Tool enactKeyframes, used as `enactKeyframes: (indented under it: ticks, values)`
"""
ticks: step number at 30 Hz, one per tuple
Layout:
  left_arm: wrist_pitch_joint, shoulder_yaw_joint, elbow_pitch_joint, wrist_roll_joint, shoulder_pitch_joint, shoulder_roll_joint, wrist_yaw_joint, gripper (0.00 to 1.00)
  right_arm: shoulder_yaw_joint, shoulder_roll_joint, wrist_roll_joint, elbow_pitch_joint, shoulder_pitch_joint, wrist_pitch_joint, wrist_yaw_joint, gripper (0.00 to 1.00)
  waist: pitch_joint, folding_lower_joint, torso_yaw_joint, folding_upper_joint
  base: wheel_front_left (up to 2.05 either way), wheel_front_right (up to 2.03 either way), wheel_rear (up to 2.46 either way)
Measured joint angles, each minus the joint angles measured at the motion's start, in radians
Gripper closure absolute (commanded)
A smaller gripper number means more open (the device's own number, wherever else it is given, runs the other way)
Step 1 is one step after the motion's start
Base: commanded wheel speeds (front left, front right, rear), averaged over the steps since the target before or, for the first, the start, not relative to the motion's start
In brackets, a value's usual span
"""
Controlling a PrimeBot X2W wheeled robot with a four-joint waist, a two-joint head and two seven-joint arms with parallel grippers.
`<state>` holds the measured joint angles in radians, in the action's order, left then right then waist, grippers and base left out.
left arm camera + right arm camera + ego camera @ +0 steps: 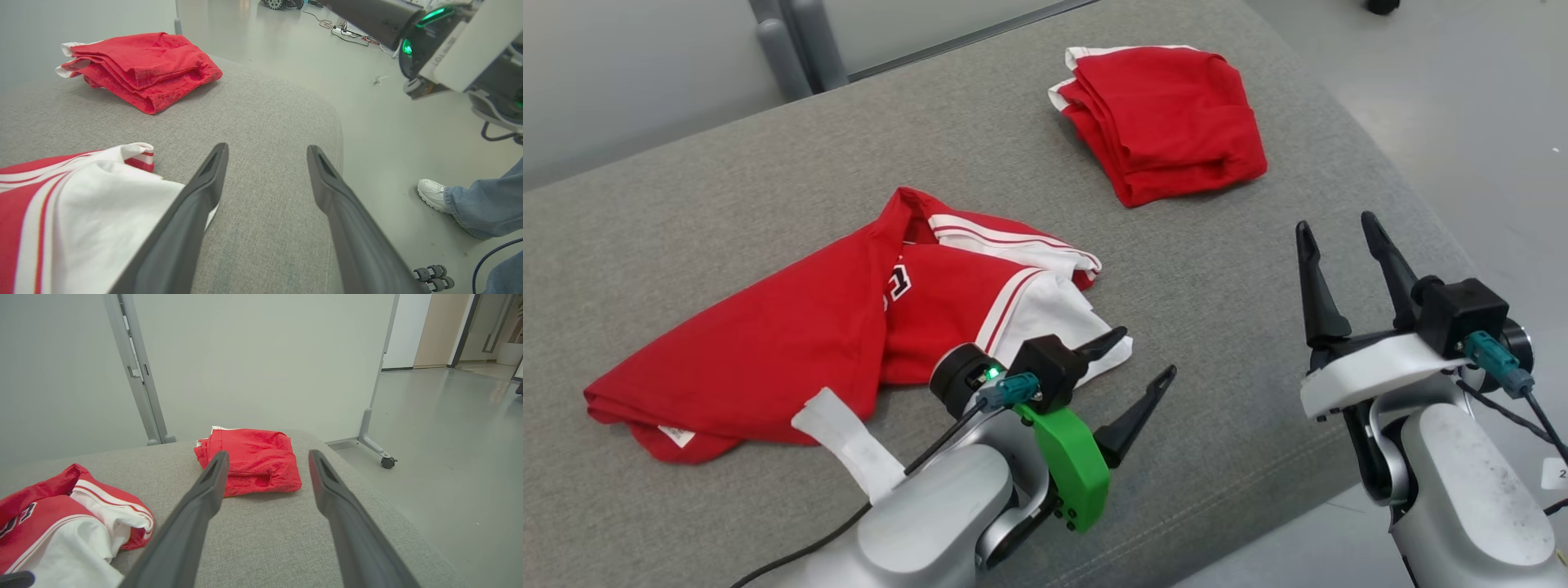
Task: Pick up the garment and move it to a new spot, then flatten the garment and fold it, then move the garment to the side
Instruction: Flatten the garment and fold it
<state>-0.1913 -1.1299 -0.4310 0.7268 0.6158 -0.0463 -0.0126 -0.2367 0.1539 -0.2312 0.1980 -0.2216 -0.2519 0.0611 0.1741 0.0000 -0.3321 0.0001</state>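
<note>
The garment (792, 335), a red jersey with white sleeves and striped trim, lies crumpled on the grey cushion (1217, 269) at the centre left. My left gripper (1147, 351) is open just to the right of its white sleeve, with nothing between the fingers. In the left wrist view the garment's white part (94, 204) lies beside and partly under one finger of the left gripper (267, 148). My right gripper (1336, 222) hovers open and empty over the cushion's right side. The right wrist view has the right gripper (268, 454) with the garment (61, 514) at its lower left.
A second red garment (1168, 122) lies folded at the cushion's far right corner (143, 69) (253, 461). The cushion's right and near edges drop to grey floor. A person's white shoe (435, 196) and jeans stand on the floor. A wheeled partition post (387, 462) stands behind.
</note>
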Motion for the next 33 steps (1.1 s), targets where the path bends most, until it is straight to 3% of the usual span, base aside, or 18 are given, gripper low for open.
enactKeyframes:
  ticks: [4, 9, 14, 33]
  values:
    - [-0.023, 0.052, -0.025, -0.001, 0.000, 0.000, 0.031, 0.00, -0.032, 0.001, -0.008, 0.041, 0.031, 0.000, -0.028, 0.00, -0.003, 0.0000, 0.044, 0.0000, 0.00, 0.00, 0.00]
    - [-0.042, 0.133, -0.061, -0.001, 0.000, -0.004, 0.072, 0.00, -0.109, 0.006, -0.004, 0.137, 0.050, 0.005, -0.091, 0.00, -0.008, 0.0000, 0.107, 0.0000, 0.00, 0.00, 0.00]
    - [-0.052, 0.203, -0.073, 0.010, -0.005, -0.035, 0.097, 0.00, -0.137, 0.017, 0.002, 0.233, 0.049, 0.038, -0.132, 0.00, -0.015, 0.0000, 0.174, 0.0000, 0.00, 0.00, 0.00]
    - [-0.057, 0.334, -0.040, 0.037, -0.145, -0.054, 0.109, 0.00, -0.123, 0.017, -0.040, 0.439, -0.022, 0.087, -0.158, 0.00, -0.018, 0.0000, 0.410, 0.0000, 0.00, 0.00, 0.00]
